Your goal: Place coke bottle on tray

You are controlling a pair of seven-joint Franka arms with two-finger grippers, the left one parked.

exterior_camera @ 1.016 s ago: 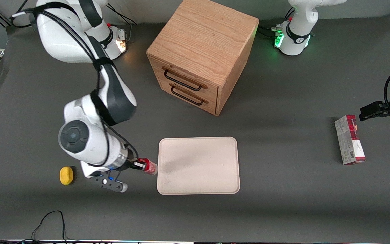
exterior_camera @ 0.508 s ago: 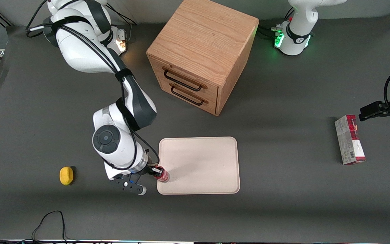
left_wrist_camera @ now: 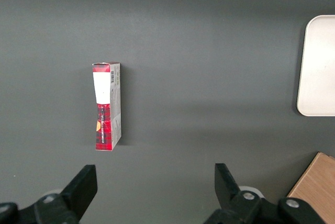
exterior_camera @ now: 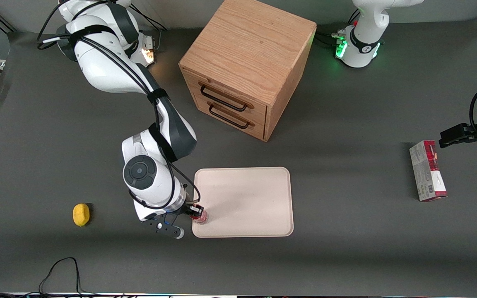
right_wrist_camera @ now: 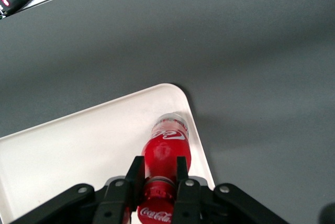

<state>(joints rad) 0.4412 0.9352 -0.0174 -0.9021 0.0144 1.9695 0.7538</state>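
The bent-over right arm's end effector pinches the coke bottle above the tray's corner.

A dark grey matte tabletop is seen from above under even light. A light oak cabinet with two drawers and dark handles is set on it. Black cables are draped at the tabletop's nearest edge.
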